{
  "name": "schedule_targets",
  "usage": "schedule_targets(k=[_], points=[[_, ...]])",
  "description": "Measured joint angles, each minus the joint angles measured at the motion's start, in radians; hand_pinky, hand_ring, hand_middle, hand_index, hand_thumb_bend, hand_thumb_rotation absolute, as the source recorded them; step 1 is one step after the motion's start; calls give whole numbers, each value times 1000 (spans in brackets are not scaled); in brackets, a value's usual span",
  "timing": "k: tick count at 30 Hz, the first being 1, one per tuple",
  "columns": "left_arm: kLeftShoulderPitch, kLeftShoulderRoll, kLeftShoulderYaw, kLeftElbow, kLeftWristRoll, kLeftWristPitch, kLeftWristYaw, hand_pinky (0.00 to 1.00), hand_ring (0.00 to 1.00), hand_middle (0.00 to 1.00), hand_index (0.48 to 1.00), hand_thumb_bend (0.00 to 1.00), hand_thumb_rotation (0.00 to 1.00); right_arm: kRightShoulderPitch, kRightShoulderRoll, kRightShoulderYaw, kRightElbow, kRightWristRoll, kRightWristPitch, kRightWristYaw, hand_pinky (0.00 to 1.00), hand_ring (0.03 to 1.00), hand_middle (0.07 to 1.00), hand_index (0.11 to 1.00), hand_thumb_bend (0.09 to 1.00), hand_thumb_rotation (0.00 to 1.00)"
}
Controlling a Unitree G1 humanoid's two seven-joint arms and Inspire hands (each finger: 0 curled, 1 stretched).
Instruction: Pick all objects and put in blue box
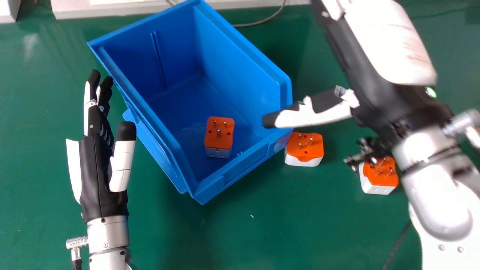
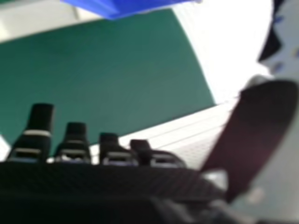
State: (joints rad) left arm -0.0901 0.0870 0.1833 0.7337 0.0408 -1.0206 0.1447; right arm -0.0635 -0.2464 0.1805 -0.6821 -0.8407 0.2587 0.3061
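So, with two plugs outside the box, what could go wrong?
The right hand, its thumb appearing across the rim of the blue box, might bump the corner plug. The outer plug, partly hidden behind the right arm, could get knocked away. The left hand, near the rim, might nudge the box.

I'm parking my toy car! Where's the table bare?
The green table looks bare in front of the blue box, bar a white speck, and left of the left hand. It's crowded right of the box: two orange-and-white plugs and the right hand.
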Motion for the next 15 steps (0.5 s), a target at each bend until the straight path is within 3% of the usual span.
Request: schedule_targets(k=[7, 15], points=[[4, 0, 0, -8, -2, 5, -4, 1000, 957, 935, 951, 946, 922, 36, 23, 0, -90, -167, 130, 144, 872, 977, 1000, 1000, 936, 336], [4, 0, 0, -10, -2, 6, -8, 993, 953, 934, 949, 940, 919, -5, 34, -1, -116, -290, 231, 431, 897, 996, 1000, 1000, 959, 259]])
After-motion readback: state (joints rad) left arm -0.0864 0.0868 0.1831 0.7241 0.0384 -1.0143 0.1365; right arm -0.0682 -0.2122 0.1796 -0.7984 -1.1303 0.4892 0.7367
